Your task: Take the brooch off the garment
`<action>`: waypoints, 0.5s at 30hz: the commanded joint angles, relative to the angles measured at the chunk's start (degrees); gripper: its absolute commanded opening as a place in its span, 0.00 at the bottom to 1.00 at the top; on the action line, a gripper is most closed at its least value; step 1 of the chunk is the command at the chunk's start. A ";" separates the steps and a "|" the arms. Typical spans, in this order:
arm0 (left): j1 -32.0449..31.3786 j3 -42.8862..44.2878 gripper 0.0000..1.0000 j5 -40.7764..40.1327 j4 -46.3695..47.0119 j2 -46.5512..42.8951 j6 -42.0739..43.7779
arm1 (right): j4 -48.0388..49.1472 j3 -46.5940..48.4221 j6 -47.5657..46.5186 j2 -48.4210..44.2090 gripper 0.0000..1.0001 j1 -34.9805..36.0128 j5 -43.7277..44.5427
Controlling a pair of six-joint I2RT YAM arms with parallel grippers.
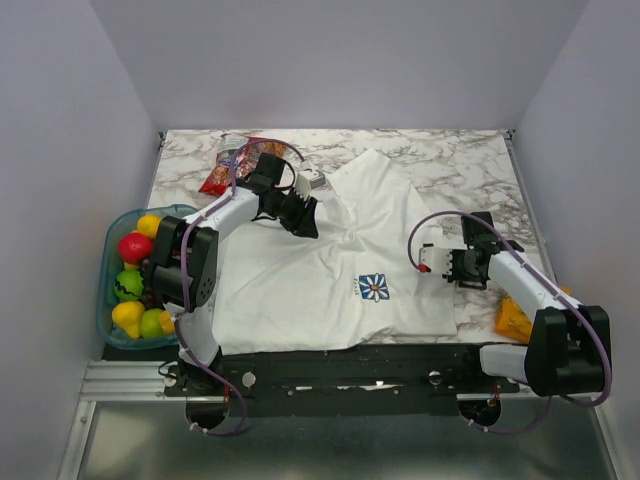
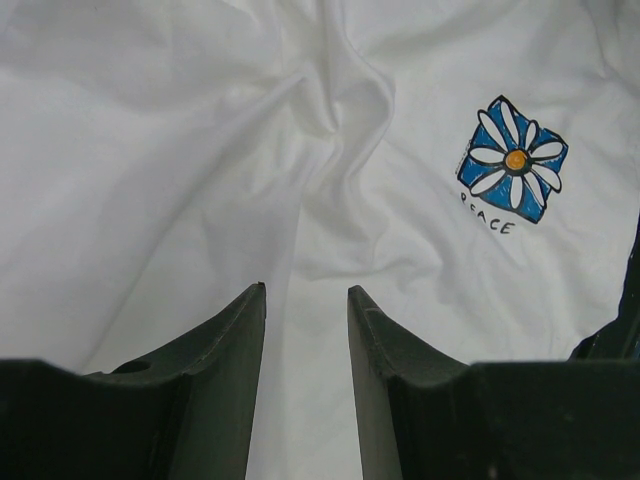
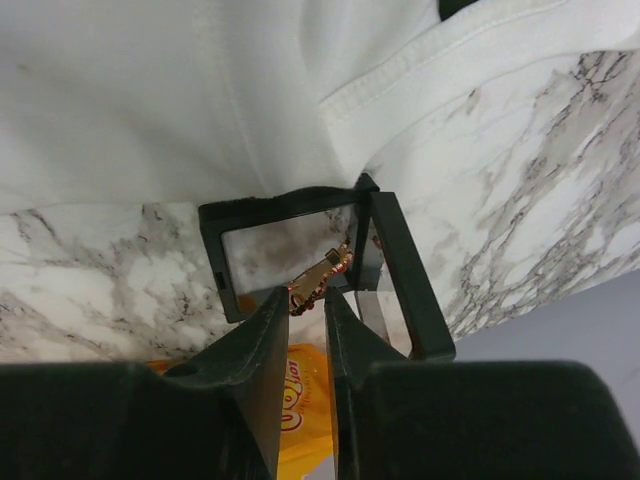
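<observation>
The garment (image 1: 330,260), a white T-shirt with a blue-and-white daisy print (image 1: 375,287), lies spread on the marble table. My right gripper (image 3: 307,293) is shut on the brooch (image 3: 325,277), a tiny gold and orange-red pin, just off the shirt's right edge. It holds the pin above an open black frame box (image 3: 300,215) on the marble. In the top view the brooch (image 1: 425,268) is hidden beneath the right gripper (image 1: 432,264). My left gripper (image 1: 306,226) is open and empty over the shirt's upper left (image 2: 305,290), near a twisted fold, with the daisy print (image 2: 513,163) ahead and to the right.
A blue basket (image 1: 108,300) of toy fruit stands at the left table edge. A red snack bag (image 1: 222,172) lies at the back left. A yellow snack bag (image 1: 512,320) lies by the right arm and also shows below the right fingers (image 3: 298,400). Walls enclose three sides.
</observation>
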 commanded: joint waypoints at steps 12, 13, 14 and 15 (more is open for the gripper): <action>-0.47 3.66 0.46 1.45 0.33 1.54 -0.69 | -8.81 7.42 5.49 2.28 0.33 -0.28 -3.31; -0.47 3.75 0.46 1.45 0.33 1.63 -0.69 | -9.69 8.29 5.75 2.46 0.33 -0.19 -5.14; -0.47 3.75 0.46 1.53 0.33 1.63 -0.69 | -11.17 9.35 6.71 2.63 0.34 -0.28 -8.20; -0.47 3.75 0.46 1.54 0.33 1.71 -0.77 | -14.58 11.10 7.41 3.07 0.34 -0.19 -10.23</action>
